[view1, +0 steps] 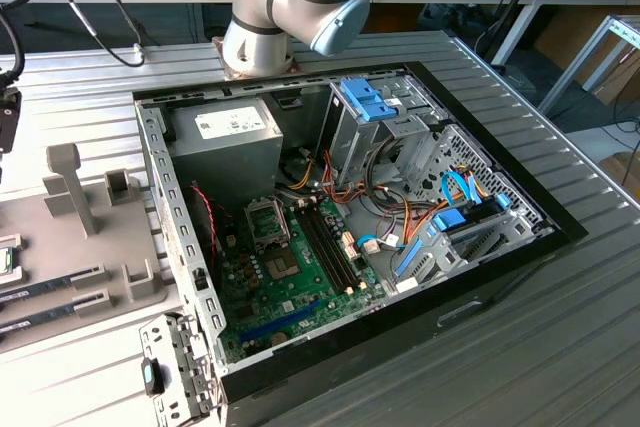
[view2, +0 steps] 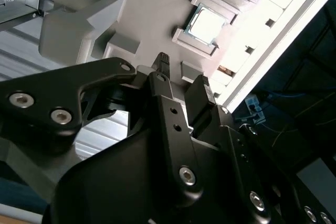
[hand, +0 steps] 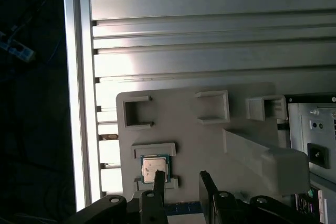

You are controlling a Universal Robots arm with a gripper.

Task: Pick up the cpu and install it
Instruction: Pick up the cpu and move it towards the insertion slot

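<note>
The cpu (hand: 154, 167) is a small silver square with a green rim. It lies flat in a raised grey holder on the grey fixture plate (hand: 199, 140), and shows again in the second wrist view (view2: 207, 24). My gripper (hand: 184, 184) hangs above the plate, open, with nothing between its black fingers (view2: 163, 64). One fingertip sits over the cpu's edge in the first wrist view; the other is off to its side. In the exterior view the cpu (view1: 8, 259) is at the far left edge, and the motherboard socket (view1: 268, 224) lies inside the open computer case (view1: 185, 247).
A tall grey post (view1: 65, 187) and small blocks (view1: 118, 185) rise from the fixture plate. Two memory sticks (view1: 55, 282) lie on it. The case holds a power-supply box (view1: 225, 137), drive cages (view1: 380, 117) and loose cables (view1: 400, 227). The ribbed table's edge (hand: 81, 103) runs beside the plate.
</note>
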